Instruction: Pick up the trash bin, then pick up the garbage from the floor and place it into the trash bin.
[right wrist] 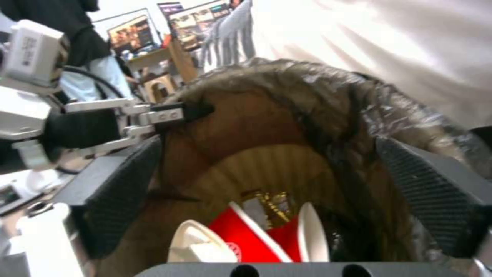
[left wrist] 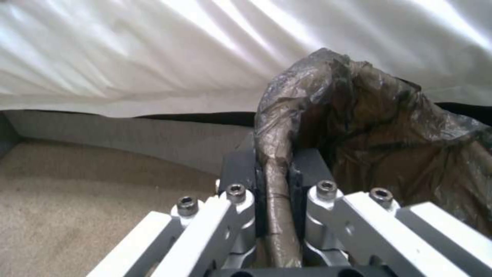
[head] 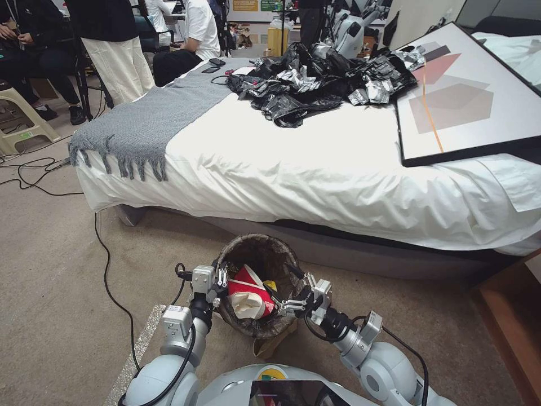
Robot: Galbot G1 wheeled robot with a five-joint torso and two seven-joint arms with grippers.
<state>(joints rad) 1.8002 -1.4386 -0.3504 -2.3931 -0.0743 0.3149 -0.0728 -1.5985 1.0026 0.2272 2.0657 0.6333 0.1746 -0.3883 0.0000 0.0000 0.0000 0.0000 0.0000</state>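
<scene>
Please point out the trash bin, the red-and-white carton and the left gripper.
trash bin (head: 256, 248), head view, far rim.
red-and-white carton (head: 248, 294), head view, its red side.
left gripper (left wrist: 275, 181), left wrist view, between fingertips clamping the rim.

The trash bin (head: 256, 265) wears a crinkled, glossy brown plastic liner. Matt cloth covers the bed (head: 315, 163). The floor (head: 51, 293) is rough carpet.

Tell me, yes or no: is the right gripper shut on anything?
No. In the right wrist view the right gripper has its fingers spread wide over the trash bin, gripping nothing.
</scene>
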